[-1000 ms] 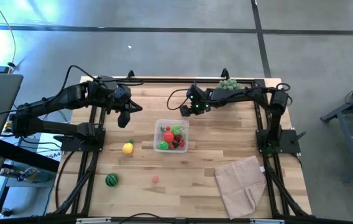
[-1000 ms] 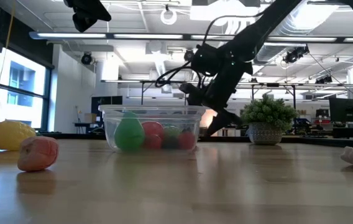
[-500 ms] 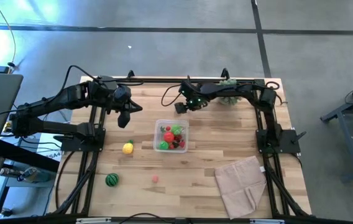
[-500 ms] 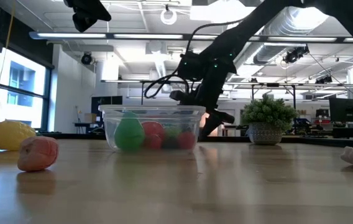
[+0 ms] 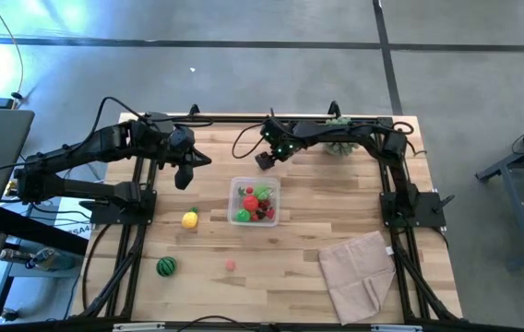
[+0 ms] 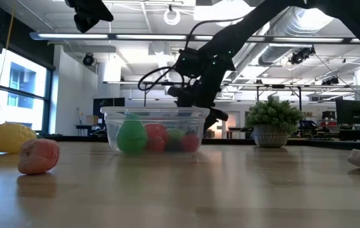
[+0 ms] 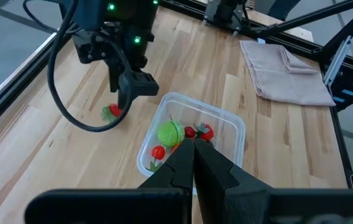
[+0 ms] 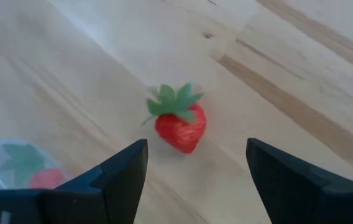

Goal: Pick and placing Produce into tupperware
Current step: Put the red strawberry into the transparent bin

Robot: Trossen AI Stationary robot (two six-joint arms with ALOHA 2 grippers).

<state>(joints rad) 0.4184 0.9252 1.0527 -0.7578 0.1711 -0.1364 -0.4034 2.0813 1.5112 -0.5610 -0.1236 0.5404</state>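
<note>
Right gripper: fingers wide, strawberry between them on the counter.
Left gripper: fingers closed, idle, upper left.
Tub: centre; hides strawberry in low view.

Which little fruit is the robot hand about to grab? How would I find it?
Find the clear tub in the middle of the table. Just behind its far corner, under the open right gripper, lies a strawberry. It is red with a green leafy top, alone on bare wood, outside the tub.
</note>
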